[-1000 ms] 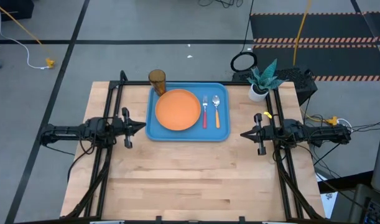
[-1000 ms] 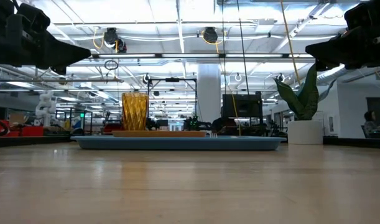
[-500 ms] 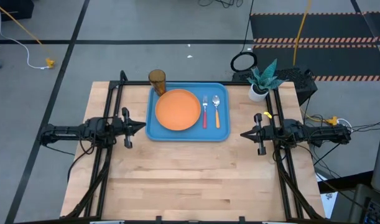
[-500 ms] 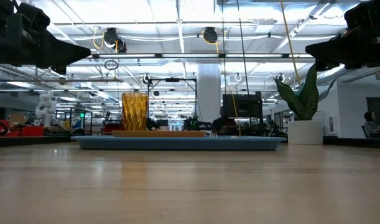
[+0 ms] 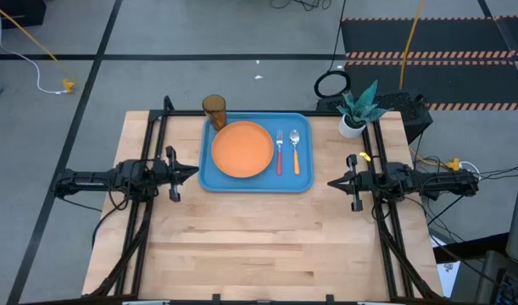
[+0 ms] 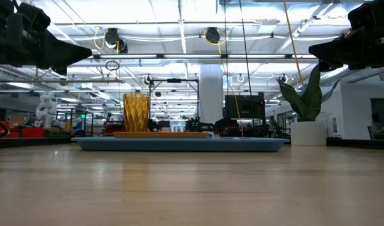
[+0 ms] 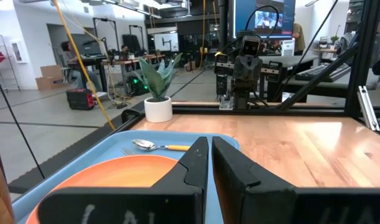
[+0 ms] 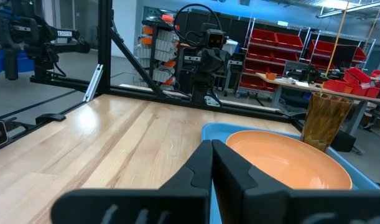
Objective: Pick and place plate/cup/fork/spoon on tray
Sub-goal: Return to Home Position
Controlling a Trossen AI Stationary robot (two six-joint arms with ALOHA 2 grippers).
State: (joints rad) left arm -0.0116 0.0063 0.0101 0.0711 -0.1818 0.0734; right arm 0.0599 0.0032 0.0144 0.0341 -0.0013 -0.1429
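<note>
The light-blue tray (image 5: pixel 255 183) lies at the table's far middle. On it lie the orange plate (image 5: pixel 242 149), the red-handled fork (image 5: pixel 279 154) and the orange-handled spoon (image 5: pixel 296 152), side by side to the plate's right. The amber cup (image 5: pixel 214 110) stands upright at the tray's far left corner; I cannot tell whether it is inside the rim. My left gripper (image 5: pixel 194 171) is shut and empty just left of the tray, pointing at it (image 7: pixel 210 152). My right gripper (image 5: pixel 331 182) is shut and empty just right of the tray (image 8: pixel 212 152).
A potted plant (image 5: pixel 353 112) in a white pot stands at the table's far right corner. Black frame rails (image 5: pixel 148 144) run along both sides of the table. Bare wood (image 5: pixel 259 246) fills the near half.
</note>
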